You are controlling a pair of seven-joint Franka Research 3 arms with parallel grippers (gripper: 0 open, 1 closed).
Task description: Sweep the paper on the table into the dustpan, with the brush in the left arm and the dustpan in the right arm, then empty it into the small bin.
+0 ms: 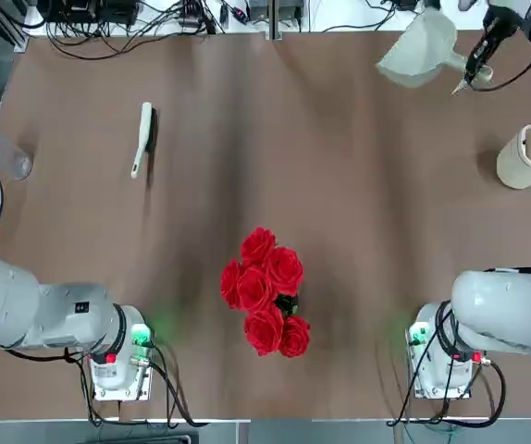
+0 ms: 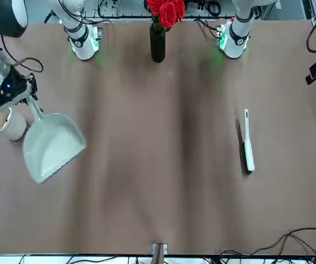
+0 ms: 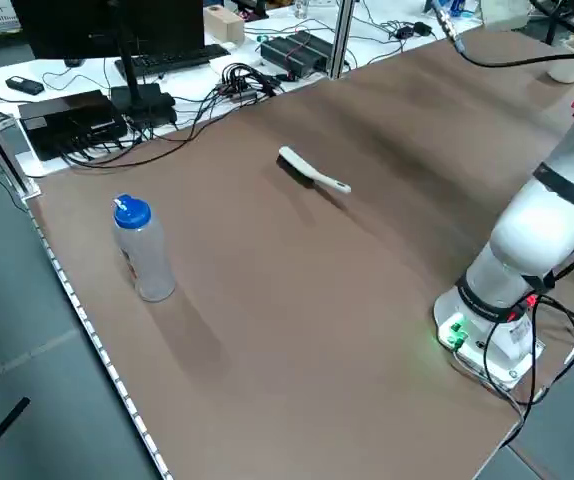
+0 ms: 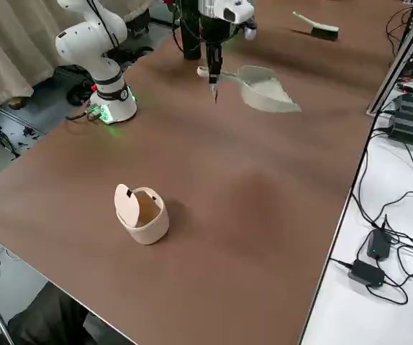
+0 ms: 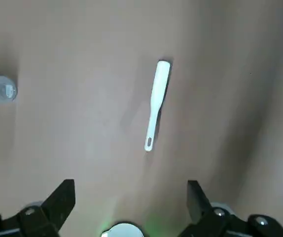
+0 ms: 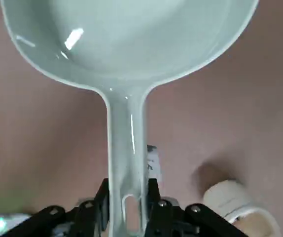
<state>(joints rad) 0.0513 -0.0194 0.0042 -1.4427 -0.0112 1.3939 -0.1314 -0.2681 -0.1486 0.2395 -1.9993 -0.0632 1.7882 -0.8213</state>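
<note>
My right gripper (image 6: 126, 197) is shut on the handle of the pale grey-green dustpan (image 1: 423, 51), and holds it over the table (image 1: 358, 185) near the far right corner, mouth pointing away from the gripper. The cream small bin (image 1: 527, 155) stands at the right edge, nearer the robot than the dustpan, lid tipped up. The white brush (image 1: 142, 139) lies flat at the far left, bristles to one side. My left gripper (image 5: 129, 197) hangs open well above the table, clear of the brush (image 5: 156, 103). A small whitish scrap, likely the paper, shows at my right gripper's fingertips, beside the dustpan's handle.
A black vase of red roses (image 1: 265, 291) stands at the near middle between the two arm bases. A clear bottle with a blue cap (image 3: 142, 250) stands at the left edge. Cables and equipment line the far side beyond the table.
</note>
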